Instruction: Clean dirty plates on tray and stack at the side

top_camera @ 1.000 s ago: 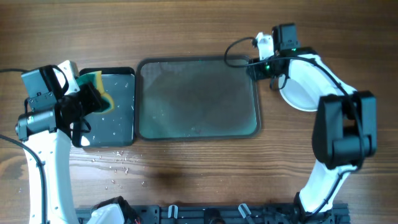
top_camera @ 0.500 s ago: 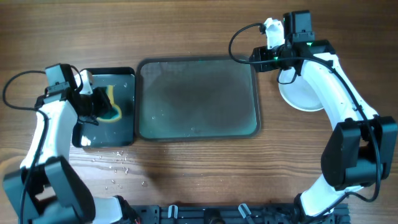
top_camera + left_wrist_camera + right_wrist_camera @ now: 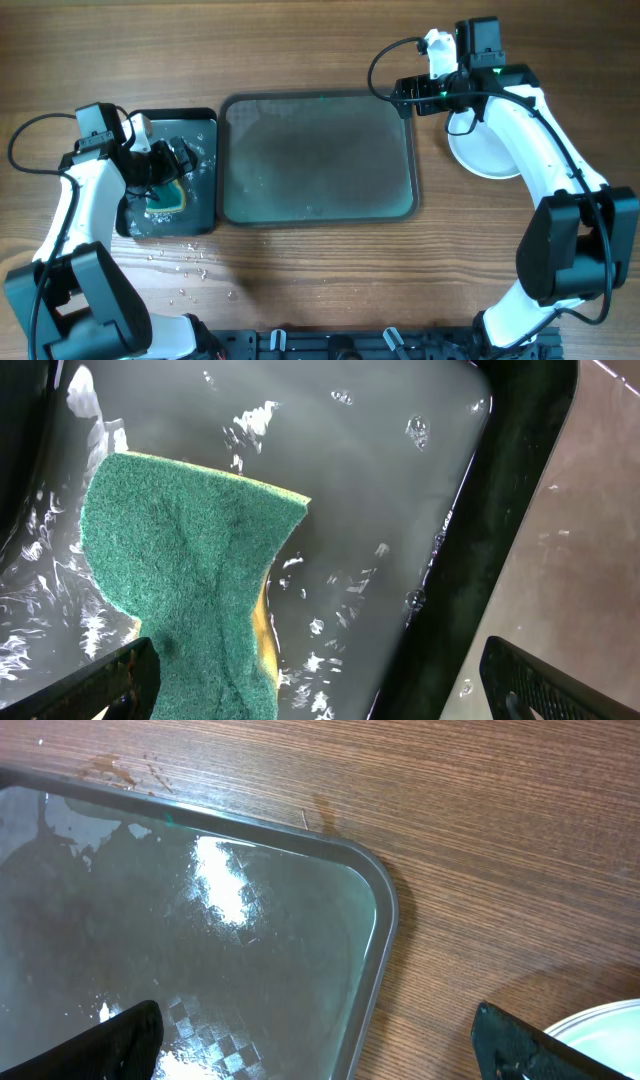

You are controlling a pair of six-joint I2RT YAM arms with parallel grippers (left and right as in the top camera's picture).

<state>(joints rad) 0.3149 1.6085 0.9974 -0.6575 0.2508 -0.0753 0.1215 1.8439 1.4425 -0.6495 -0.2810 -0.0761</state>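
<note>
The left hand (image 3: 325, 680) is held wide open and nothing is gripped. A green and yellow sponge (image 3: 180, 570) lies loose below it, nearer its left finger, in the shallow water of a small black tray (image 3: 400, 450). Only the tips of both fingers are shown by the wrist camera. Water drops (image 3: 190, 265) are scattered on the desk (image 3: 300, 40) just outside that black tray.

The right hand (image 3: 315, 1040) is likewise spread wide, with nothing between its fingers. It is held above a corner of the grey-green tray (image 3: 200, 920), whose wet surface reflects light.

The plates (image 3: 490, 160) are stacked on the desk beside the right hand, just off the grey-green tray. They are largely covered by the right arm (image 3: 530, 120), but what shows of them is white. From the wrist, only a sliver of white rim is seen, cut off at the frame's edge.
</note>
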